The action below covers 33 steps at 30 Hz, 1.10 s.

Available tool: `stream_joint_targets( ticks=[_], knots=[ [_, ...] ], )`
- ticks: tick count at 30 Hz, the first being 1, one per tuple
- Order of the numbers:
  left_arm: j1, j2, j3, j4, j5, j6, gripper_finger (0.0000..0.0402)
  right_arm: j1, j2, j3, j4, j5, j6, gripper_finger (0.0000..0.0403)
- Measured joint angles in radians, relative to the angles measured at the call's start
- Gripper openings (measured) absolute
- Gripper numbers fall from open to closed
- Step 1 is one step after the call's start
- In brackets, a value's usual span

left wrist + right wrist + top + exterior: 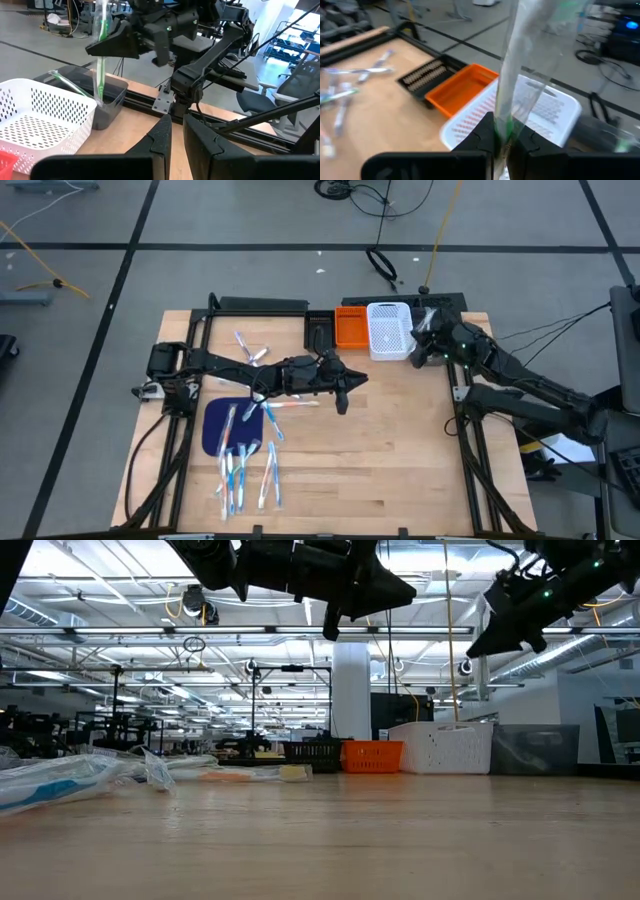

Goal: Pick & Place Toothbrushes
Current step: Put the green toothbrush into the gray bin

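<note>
We note two matte-black jointed arms; left gripper (172, 142) fingers flat, wedge-shaped; right gripper (502, 142) similar; black cables trail from right arm base.

Premises: a large industrial robotics lab or test hall. Evidence: a grey concrete floor (250, 220) marked with dark tape lines and strewn with loose cables (375, 200); an open ceiling with long rows of strip lights (120, 585); a wooden desk (380, 460) in a black metal frame; office chairs (300, 85) and further equipment racks behind.
</note>
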Motion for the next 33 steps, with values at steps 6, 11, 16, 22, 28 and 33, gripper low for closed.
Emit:
stream_joint_targets(
  ticks=[6, 11, 16, 22, 28, 33],
  knots=[
    [0.0, 0.0, 0.0, 0.0, 0.0, 0.0, 0.0047, -0.13, -0.001, 0.0, -0.046, -0.008, -0.014, 0.0009],
    [0.0, 0.0, 0.0, 0.0, 0.0, -0.001, 0.0047, -0.24, 0.0, 0.0, -0.071, -0.055, -0.02, 0.0009],
    [0.0, 0.0, 0.0, 0.0, 0.0, -0.001, 0.0047, -0.351, 0.001, 0.0, -0.075, -0.145, -0.029, 0.0009],
    [0.0, 0.0, 0.0, 0.0, 0.0, -0.001, 0.0047, -0.455, 0.009, 0.0, -0.112, -0.25, -0.063, 0.0009],
    [0.0, 0.0, 0.0, 0.0, 0.0, -0.001, 0.0047, -0.467, 0.012, 0.001, -0.116, -0.291, -0.066, 0.0009],
    [0.0, 0.0, 0.0, 0.0, 0.0, -0.001, 0.0047, -0.456, 0.029, 0.001, -0.123, -0.243, -0.083, 0.0009]
  ],
)
